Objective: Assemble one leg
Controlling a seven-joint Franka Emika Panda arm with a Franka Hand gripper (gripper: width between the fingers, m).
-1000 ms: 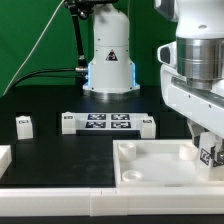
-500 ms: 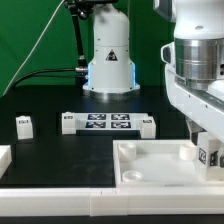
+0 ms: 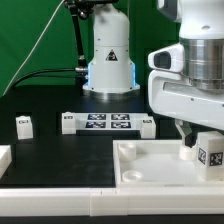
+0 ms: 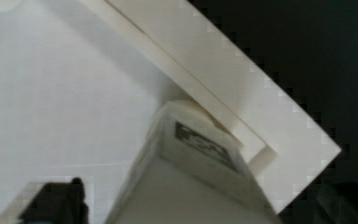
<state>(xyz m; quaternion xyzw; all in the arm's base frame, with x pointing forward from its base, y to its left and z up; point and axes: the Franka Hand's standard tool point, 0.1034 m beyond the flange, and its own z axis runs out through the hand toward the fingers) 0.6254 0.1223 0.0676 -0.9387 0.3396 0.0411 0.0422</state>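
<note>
My gripper (image 3: 206, 150) has let go of the leg (image 3: 211, 156), a small white block with a black-and-white tag. The leg is at the right end of the large white tray (image 3: 140, 172). In the wrist view the leg (image 4: 202, 165) fills the space between my dark fingers (image 4: 51, 203), its tag facing the camera. Its tip is close to the tray's raised rim (image 4: 229, 75) at a corner. I cannot tell whether the leg touches the tray. A second leg (image 3: 24, 124) stands on the black table at the exterior view's left.
The marker board (image 3: 105, 122) lies in the middle of the table in front of the arm's base (image 3: 110, 60). Another white part (image 3: 3, 157) shows at the exterior view's left edge. A small white bump (image 3: 187, 152) sits in the tray beside the leg.
My wrist has turned, and its white housing now reaches further toward the exterior view's left. The leg has stayed almost in place at the tray's right end.
</note>
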